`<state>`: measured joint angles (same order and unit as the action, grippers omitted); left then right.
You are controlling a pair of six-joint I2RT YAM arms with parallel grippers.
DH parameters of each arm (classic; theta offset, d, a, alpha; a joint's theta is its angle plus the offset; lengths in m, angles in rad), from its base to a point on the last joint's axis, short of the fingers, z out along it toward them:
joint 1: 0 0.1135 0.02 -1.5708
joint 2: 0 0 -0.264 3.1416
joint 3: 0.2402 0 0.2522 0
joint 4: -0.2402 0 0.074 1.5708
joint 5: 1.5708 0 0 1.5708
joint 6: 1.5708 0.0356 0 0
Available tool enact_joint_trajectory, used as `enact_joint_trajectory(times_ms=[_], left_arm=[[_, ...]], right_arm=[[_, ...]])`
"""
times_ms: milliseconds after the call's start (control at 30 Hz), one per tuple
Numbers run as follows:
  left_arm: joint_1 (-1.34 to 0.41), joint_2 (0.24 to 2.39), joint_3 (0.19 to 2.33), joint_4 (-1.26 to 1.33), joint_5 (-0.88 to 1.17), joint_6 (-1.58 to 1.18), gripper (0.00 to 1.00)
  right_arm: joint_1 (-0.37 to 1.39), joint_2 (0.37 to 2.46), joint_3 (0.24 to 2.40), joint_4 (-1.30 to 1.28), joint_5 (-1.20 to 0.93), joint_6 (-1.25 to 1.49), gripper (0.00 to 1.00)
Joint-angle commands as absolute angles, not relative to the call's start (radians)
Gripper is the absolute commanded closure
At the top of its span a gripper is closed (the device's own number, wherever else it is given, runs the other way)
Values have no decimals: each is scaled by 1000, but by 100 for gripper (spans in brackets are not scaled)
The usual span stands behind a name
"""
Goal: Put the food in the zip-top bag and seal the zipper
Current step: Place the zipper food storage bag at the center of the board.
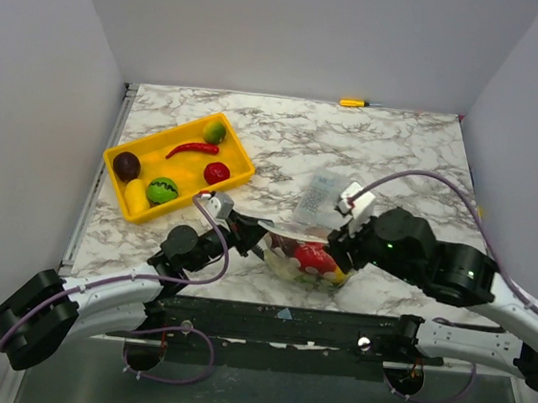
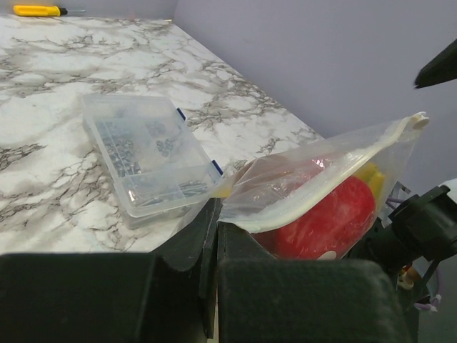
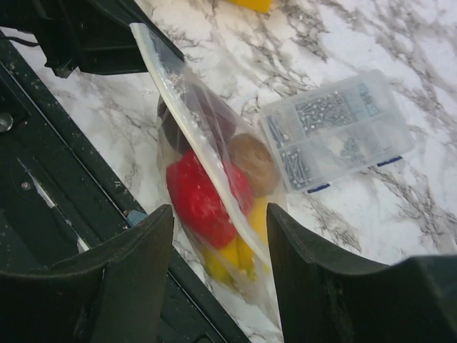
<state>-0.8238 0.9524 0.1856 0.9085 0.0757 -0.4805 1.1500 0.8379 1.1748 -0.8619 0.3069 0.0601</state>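
The clear zip-top bag (image 1: 306, 256) hangs near the table's front edge, stretched between my grippers. It holds food: a red piece (image 3: 196, 200), yellow pieces (image 3: 239, 254), a brown one and a dark one. My left gripper (image 2: 216, 218) is shut on the bag's left corner at the zipper (image 2: 335, 171). My right gripper (image 3: 220, 214) is open, one finger on each side of the bag's right end, not touching it. In the top view the left gripper (image 1: 263, 242) and right gripper (image 1: 342, 255) flank the bag. The zipper strip (image 3: 193, 121) runs as one pale band.
A yellow tray (image 1: 241, 150) at the back left holds more food: a red chili (image 1: 193, 149), green, red, dark purple and yellow pieces. A clear box of screws (image 1: 319, 199) lies just behind the bag. A yellow screwdriver (image 1: 353, 103) lies at the far edge.
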Motion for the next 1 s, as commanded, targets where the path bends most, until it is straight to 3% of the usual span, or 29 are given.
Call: enact_joint_trajectory(times_ms=[0,533,800,967], left_arm=[[-819,926,229,864,129,-495,100],[-813,862,247,796,163,-558,100],[-807,855,253,782,175,-564,100],[-801,853,254,778,174,-570,100]], right_arm=[[1145,990,1155,-758,227,40,43],[1145,1182,1081,-542,389,-115,43],[1144,1171,1048,-451,512,-97,54],[1144,1132,1066,-492,385,-91,43]])
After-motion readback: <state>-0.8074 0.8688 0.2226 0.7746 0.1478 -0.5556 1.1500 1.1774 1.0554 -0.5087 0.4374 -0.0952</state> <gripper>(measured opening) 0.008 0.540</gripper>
